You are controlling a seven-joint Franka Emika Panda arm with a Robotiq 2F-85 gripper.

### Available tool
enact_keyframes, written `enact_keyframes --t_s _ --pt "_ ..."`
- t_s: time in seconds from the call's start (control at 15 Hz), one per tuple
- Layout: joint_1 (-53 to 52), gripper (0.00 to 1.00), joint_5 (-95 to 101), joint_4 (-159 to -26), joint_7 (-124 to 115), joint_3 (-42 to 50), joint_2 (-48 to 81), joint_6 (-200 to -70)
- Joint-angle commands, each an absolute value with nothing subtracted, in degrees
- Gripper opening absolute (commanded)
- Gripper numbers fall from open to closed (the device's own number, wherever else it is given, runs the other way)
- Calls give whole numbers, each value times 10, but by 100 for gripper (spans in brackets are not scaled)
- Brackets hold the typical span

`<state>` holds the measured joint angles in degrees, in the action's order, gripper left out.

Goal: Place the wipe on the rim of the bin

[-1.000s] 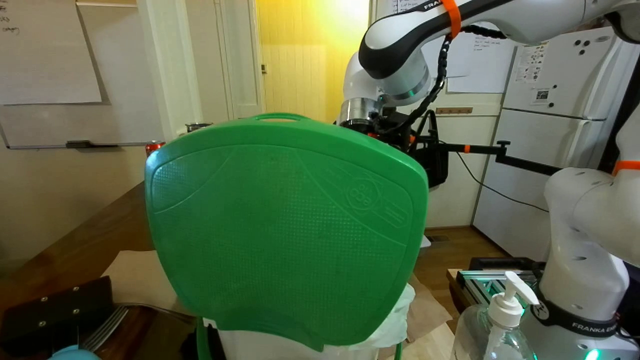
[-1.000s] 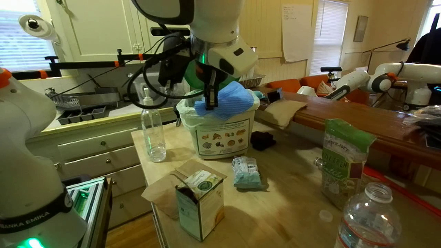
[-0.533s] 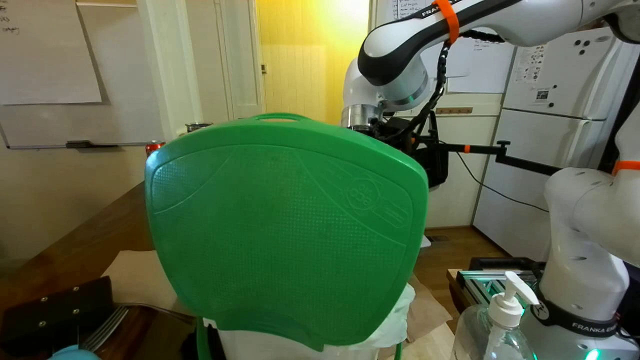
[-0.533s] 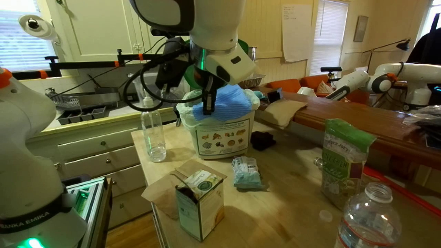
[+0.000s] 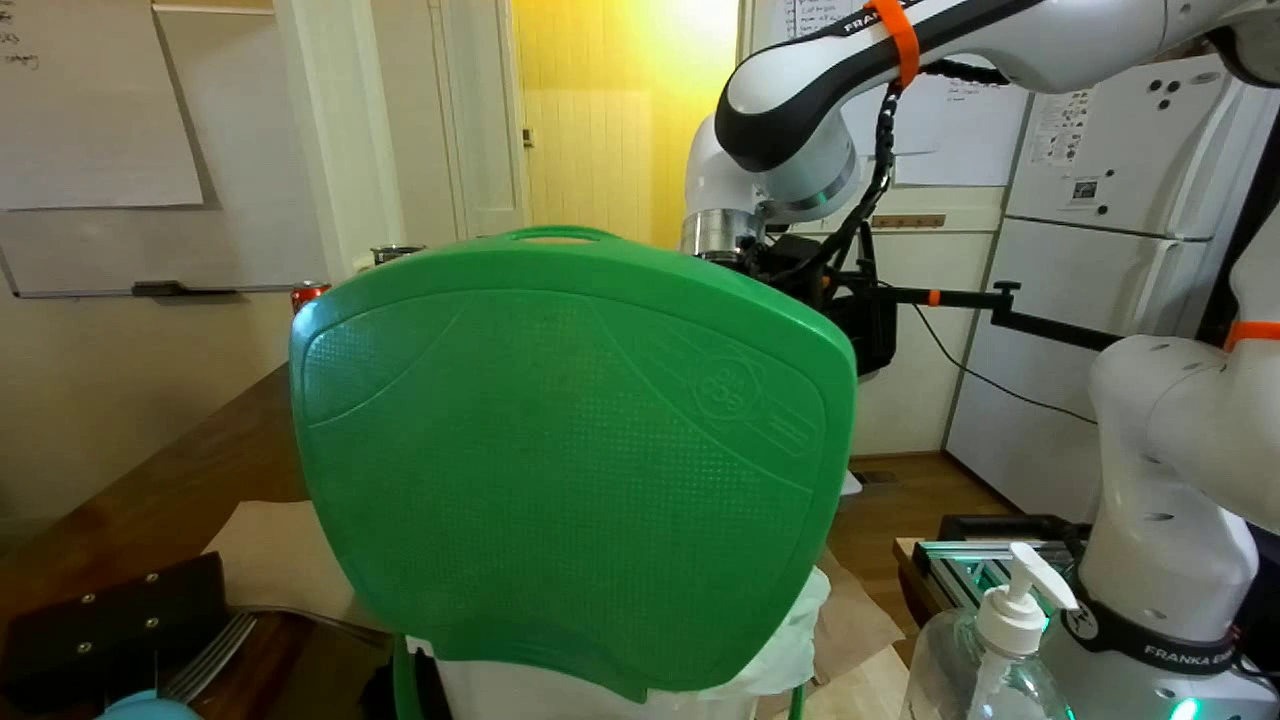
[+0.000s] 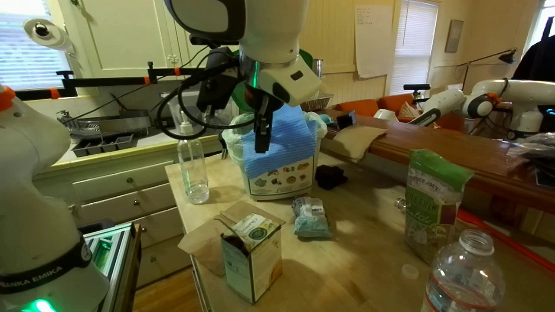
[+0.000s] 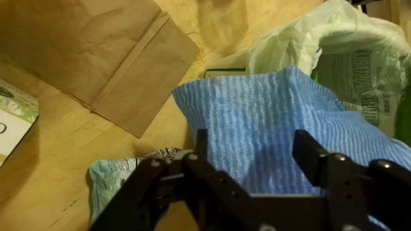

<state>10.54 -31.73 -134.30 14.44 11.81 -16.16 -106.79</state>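
The wipe, a blue ridged cloth (image 6: 277,151), lies over the near rim of the bin and hangs down its labelled front wall. In an exterior view the raised green lid of the bin (image 5: 570,470) hides the wipe and the gripper's fingers. From above, the wrist view shows the wipe (image 7: 244,106) draped beside the bin's pale liner (image 7: 308,41). My gripper (image 7: 252,133) stands open, its jaws well apart, with the cloth spread beneath and behind them rather than pinched. In an exterior view the gripper (image 6: 262,147) points down just in front of the hanging wipe.
A clear pump bottle (image 6: 194,169) stands beside the bin. Nearer are an opened tea box (image 6: 251,260), brown paper (image 6: 208,242) and a crumpled light-blue packet (image 6: 311,219). A green bag (image 6: 433,203) and a plastic bottle (image 6: 464,277) stand farther right.
My gripper has come down slightly and its jaws have spread, letting go of the wipe. The cloth's near edge has dropped and now covers part of the bin's front label.
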Motion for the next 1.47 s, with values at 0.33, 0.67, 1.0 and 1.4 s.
enact_keyframes --t_s 0.33,0.67,1.0,1.4 --pt "90 100 -347 -1347 175 127 -161 -1106" --pt "86 100 -369 -1347 202 127 -167 -1123" --pt "81 100 -381 -1340 217 124 -161 -1127" --pt "70 100 -378 -1329 218 117 -148 -1125"
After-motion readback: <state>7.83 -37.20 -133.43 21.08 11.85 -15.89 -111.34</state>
